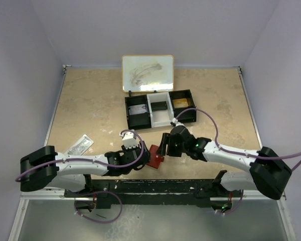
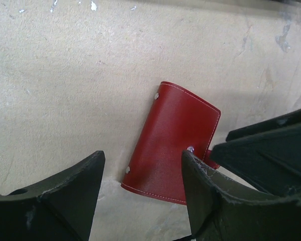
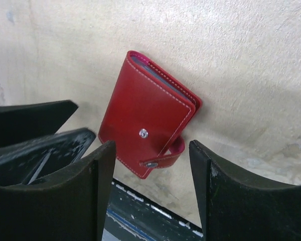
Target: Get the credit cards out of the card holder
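The card holder (image 1: 154,156) is a small red folding wallet lying shut on the table near the front edge, between the two grippers. In the left wrist view the card holder (image 2: 170,143) shows its stitched back and rivets. In the right wrist view the card holder (image 3: 143,118) shows its snap tab (image 3: 163,158) undone and a sliver of the sleeves at its top edge. My left gripper (image 1: 139,155) is open just left of it, jaws apart (image 2: 143,165). My right gripper (image 1: 164,146) is open just right of it, jaws apart (image 3: 153,160). No cards show.
A long black three-compartment tray (image 1: 159,109) with a white middle stands behind, with a whiteboard (image 1: 147,73) beyond it. A clear plastic packet (image 1: 80,145) lies at the left. The black front rail (image 1: 150,188) runs just below the card holder.
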